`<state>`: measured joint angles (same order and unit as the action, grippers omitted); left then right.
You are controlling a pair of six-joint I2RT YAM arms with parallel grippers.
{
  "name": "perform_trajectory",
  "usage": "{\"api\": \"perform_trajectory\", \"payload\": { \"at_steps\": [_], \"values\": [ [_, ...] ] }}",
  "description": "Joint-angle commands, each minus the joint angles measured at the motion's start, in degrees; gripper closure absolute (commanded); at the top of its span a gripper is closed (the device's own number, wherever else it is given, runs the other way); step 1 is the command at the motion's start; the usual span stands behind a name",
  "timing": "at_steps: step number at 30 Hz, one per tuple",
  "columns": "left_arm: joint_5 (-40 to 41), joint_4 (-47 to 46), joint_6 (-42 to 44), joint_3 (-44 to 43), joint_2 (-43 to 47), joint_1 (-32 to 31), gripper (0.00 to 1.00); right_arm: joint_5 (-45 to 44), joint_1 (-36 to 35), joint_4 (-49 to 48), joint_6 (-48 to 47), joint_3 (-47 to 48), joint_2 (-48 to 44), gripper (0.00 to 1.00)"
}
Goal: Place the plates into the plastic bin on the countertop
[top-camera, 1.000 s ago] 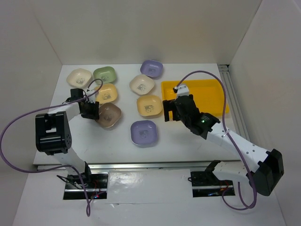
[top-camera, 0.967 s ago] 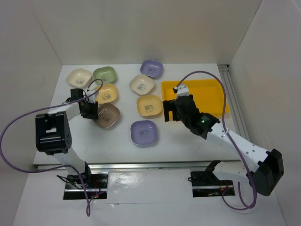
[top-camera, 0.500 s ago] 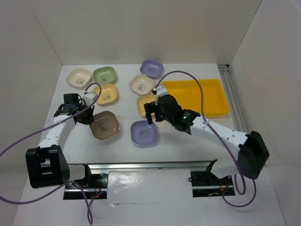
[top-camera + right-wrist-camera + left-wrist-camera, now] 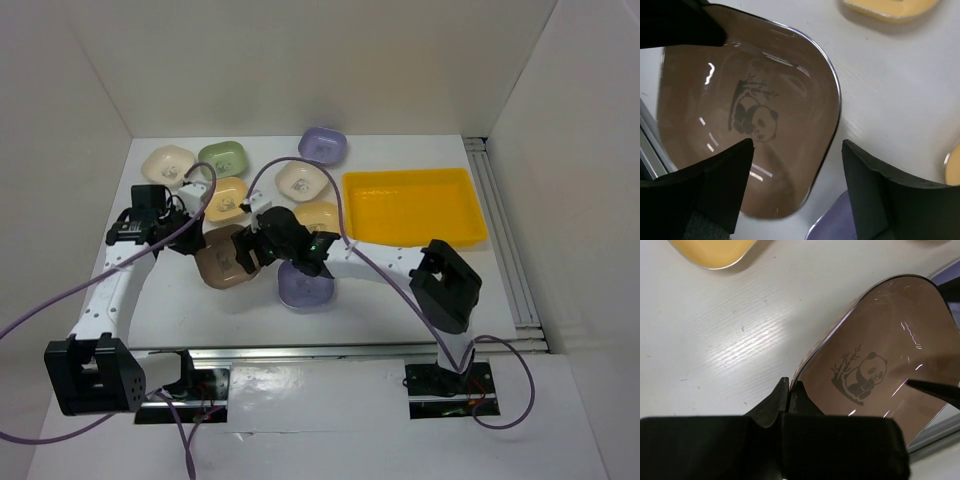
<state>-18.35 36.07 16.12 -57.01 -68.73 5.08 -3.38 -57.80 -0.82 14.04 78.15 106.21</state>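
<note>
My left gripper [image 4: 188, 243] is shut on the left rim of the brown plate [image 4: 222, 264]; in the left wrist view its fingertips [image 4: 790, 388] pinch that rim beside the panda print [image 4: 860, 376]. My right gripper [image 4: 249, 257] is open, and its jaws straddle the brown plate's right edge [image 4: 827, 130], with one finger [image 4: 725, 185] over the dish and the other over the table. Seven other plates lie on the white countertop [image 4: 400, 285]: cream [image 4: 167, 165], green [image 4: 222, 157], yellow [image 4: 227, 198], lavender [image 4: 322, 146], cream [image 4: 302, 180], yellow [image 4: 320, 215], lavender [image 4: 305, 288]. The yellow plastic bin [image 4: 415, 205] holds nothing.
White walls enclose the table on three sides. A metal rail [image 4: 505, 240] runs along the right edge and another along the front. The right arm's forearm [image 4: 370, 262] stretches over the near lavender plate, its cable looping above the middle plates.
My right arm has swung left from beside the bin to the brown plate. My left gripper has closed on that plate, which has shifted slightly toward the front.
</note>
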Motion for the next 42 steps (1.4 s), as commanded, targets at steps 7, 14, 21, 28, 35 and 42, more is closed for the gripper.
{"api": "perform_trajectory", "payload": {
  "at_steps": [7,14,21,28,35,42],
  "values": [
    [-7.13,2.33,-2.94,-4.25,3.51,-1.21,0.95,-4.61,-0.47,-3.14,0.9,3.07,3.22,0.92],
    [-5.91,-1.52,-9.17,-11.71,-1.31,-1.21,0.0,-13.15,3.56,2.13,4.05,-0.88,-5.13,1.0],
    [-13.28,-3.47,-12.87,-16.37,-11.05,-4.19,0.0,-13.85,19.11,6.96,5.57,-8.1,-19.01,1.0],
    [-16.11,-4.79,-8.22,-14.44,-19.77,-15.61,0.0,-9.02,36.5,14.0,-2.78,-6.26,-18.69,1.0],
    [-10.49,-7.51,-9.35,-15.67,-28.2,-25.2,0.0,-1.82,46.62,18.4,-5.77,-0.98,-7.71,1.0],
    [-2.66,-10.49,-10.49,-13.66,-31.91,-29.16,0.01,4.07,49.54,19.71,-9.12,6.04,3.64,0.95]
  ]
}}
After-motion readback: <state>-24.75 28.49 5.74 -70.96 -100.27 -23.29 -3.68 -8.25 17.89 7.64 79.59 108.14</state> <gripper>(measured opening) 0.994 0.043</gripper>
